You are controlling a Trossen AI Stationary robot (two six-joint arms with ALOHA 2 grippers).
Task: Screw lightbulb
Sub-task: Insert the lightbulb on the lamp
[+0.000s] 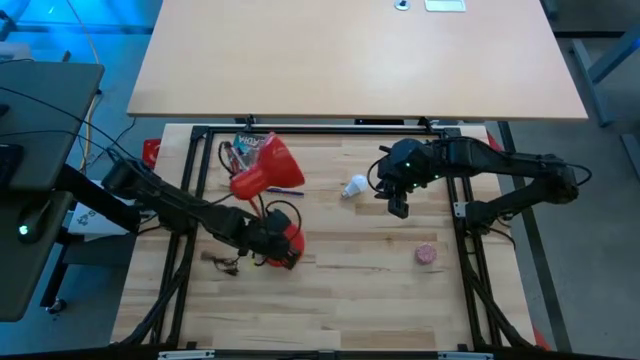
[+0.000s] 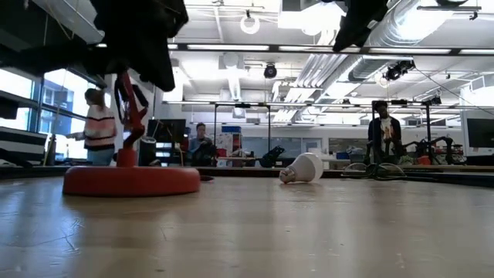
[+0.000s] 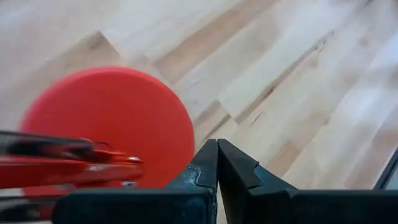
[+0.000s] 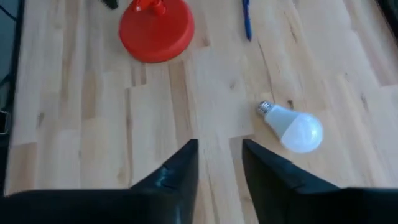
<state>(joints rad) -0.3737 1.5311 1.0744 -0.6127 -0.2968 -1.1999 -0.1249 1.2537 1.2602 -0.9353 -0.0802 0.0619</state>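
Fingers of the right gripper [image 4: 219, 165] parted by a narrow gap, nothing between them, hanging above bare wood just beside the lightbulb [image 4: 292, 126]. Bulb lying on its side on the table [image 1: 380, 300], screw base aimed toward the red lamp [image 1: 262, 170], globe away from it; near the gripper but apart from it, well apart from the lamp's shade. Left gripper [image 3: 217, 165] pressed shut, empty by the look of it, poised at the edge of the lamp's round red base [image 3: 109, 124]; contact with the base not clear from the wrist view.

Risks from here, as a judgement: a gap this narrow probably too tight for the globe, so a descent now likely to knock the bulb and set it rolling across the smooth boards. A pinch on the rounded glass apt to squirt it out sideways. A grasp on the threads likely to leave nothing free to enter the socket. An unsteadied lamp likely to swivel or tip under the twisting.

Count: one lightbulb, one lamp, one pink ball [image 1: 427, 254] toward the table's right side, one blue pen [image 4: 247, 20] beyond the bulb, two grippers, three people [image 2: 99, 127] in the room behind.
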